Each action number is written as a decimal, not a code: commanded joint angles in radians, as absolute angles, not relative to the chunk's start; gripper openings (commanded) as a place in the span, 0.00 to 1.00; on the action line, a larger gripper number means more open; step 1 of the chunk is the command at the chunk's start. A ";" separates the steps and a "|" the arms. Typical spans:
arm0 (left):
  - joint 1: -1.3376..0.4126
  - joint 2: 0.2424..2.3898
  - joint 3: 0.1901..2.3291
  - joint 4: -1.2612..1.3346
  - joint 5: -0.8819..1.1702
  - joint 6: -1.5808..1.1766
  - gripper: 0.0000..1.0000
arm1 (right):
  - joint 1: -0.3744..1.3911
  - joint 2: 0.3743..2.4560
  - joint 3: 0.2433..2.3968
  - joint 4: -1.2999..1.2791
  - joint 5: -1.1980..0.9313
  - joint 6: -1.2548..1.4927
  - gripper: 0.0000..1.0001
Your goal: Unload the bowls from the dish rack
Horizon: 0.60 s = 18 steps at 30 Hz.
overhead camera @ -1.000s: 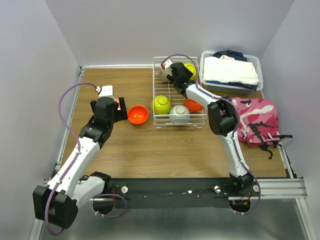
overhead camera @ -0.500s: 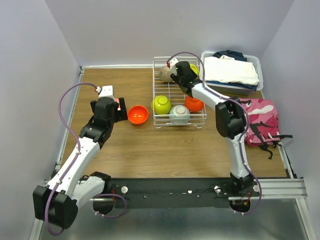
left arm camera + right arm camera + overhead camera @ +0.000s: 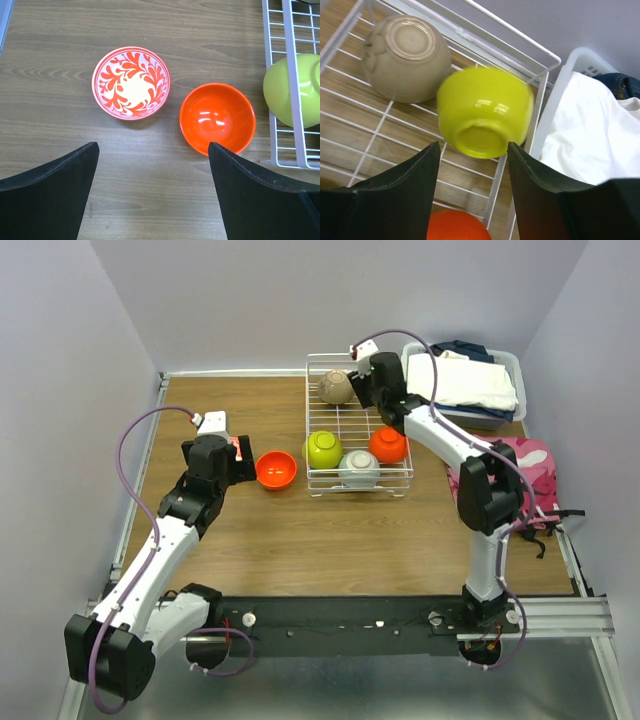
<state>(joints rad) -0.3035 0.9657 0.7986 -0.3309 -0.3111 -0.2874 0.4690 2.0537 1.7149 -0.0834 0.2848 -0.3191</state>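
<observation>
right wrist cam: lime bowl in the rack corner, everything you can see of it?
The lime-green bowl is glossy, ceramic-looking, blurred. It lies tipped, foot ring toward the camera, on the dish rack wires in the corner beside the white bin. The taupe bowl sits close beside it; contact unclear. The open right gripper flanks it.

**Glaze, coated wire, grained wood**

The round orange bowl (image 3: pixel 217 117), the white-and-red patterned bowl (image 3: pixel 131 83) and the lime-green bowl (image 3: pixel 485 112) shine with smooth glaze. The taupe bowl (image 3: pixel 402 50) looks duller. The white wire dish rack (image 3: pixel 520 35) is smooth-coated. The brown table (image 3: pixel 150 190) shows matt wood grain. Folded white cloth (image 3: pixel 585 130) fills a pale plastic bin (image 3: pixel 570 62).
</observation>
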 commanded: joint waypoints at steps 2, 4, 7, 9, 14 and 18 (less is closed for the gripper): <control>-0.308 0.930 0.795 -0.302 -0.246 -0.278 0.99 | 0.463 1.928 1.632 -0.026 0.111 -0.164 0.55; -0.307 0.924 0.788 -0.290 -0.221 -0.281 0.99 | 0.463 1.885 1.593 -0.009 0.053 -0.117 0.55; -0.307 0.910 0.782 -0.279 -0.187 -0.282 0.99 | 0.463 1.830 1.540 0.029 -0.032 -0.052 0.55; -0.307 0.899 0.779 -0.272 -0.175 -0.284 0.99 | 0.463 1.806 1.516 0.043 -0.063 -0.016 0.55; -0.307 0.881 0.773 -0.267 -0.166 -0.287 0.99 | 0.463 1.776 1.491 0.014 -0.006 -0.005 0.62; -0.307 0.879 0.773 -0.270 -0.164 -0.287 0.99 | 0.465 1.761 1.471 -0.032 0.087 0.050 0.71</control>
